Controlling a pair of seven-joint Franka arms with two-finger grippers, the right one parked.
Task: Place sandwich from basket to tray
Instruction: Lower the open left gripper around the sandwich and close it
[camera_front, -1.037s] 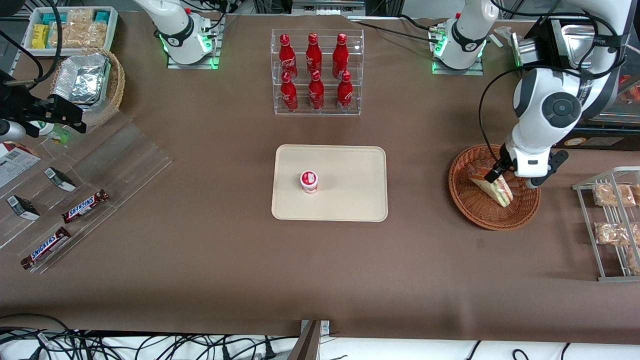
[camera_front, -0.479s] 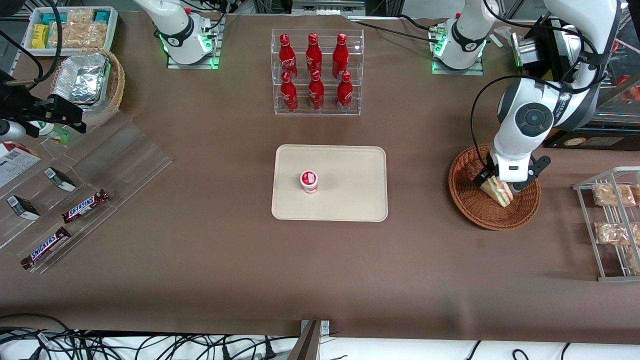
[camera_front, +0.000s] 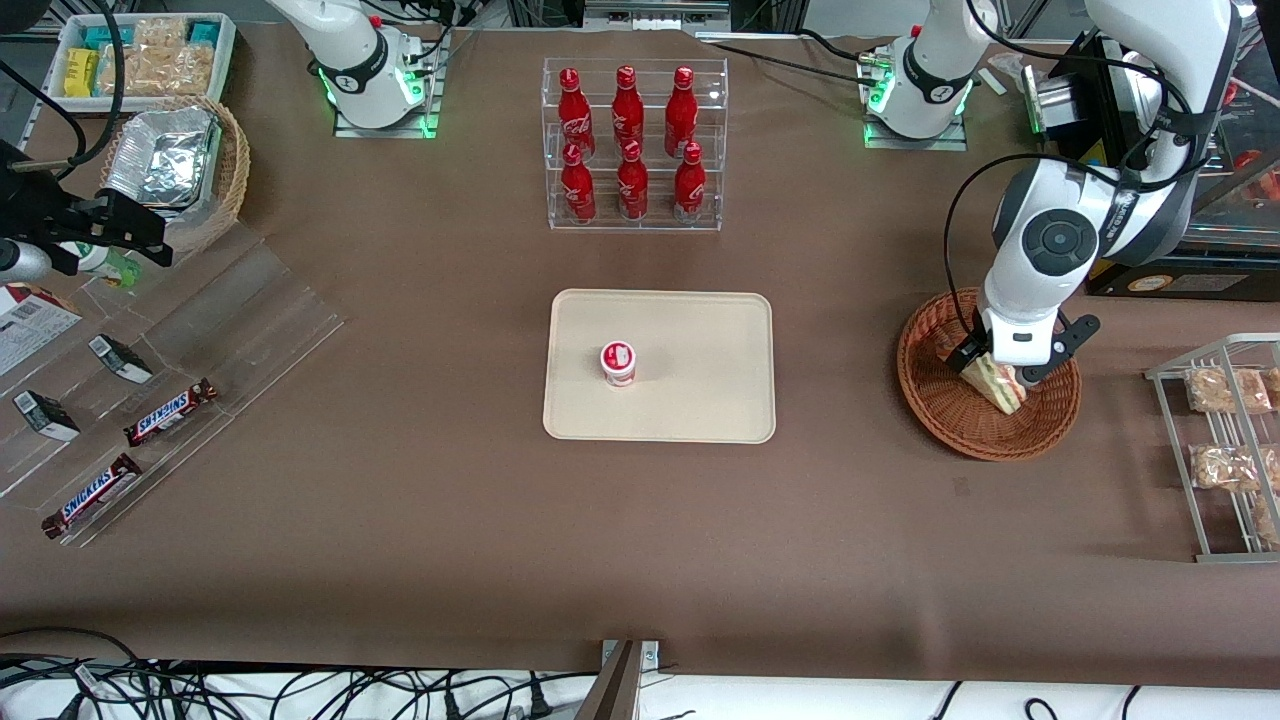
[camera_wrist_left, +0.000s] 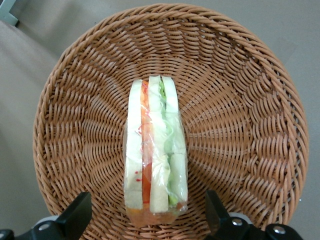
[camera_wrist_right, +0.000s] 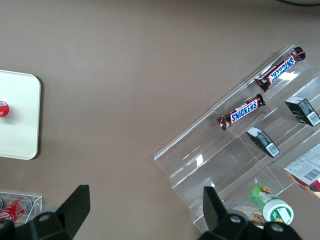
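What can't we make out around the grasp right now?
- Front view: the gripper over the round reddish-brown wicker basket hides part of the wrapped wedge sandwich.
- Left wrist view: jaws stand open astride the sandwich; contact undeterminable.
- Sandwich underside: hidden everywhere.

With the gripper hanging at the working arm's end of the table, a wire rack of snack packets is standing near it. A red-capped cup is standing well apart, toward the parked arm. Six red bottles are standing farther from the front camera. Two Snickers bars are lying farthest off.
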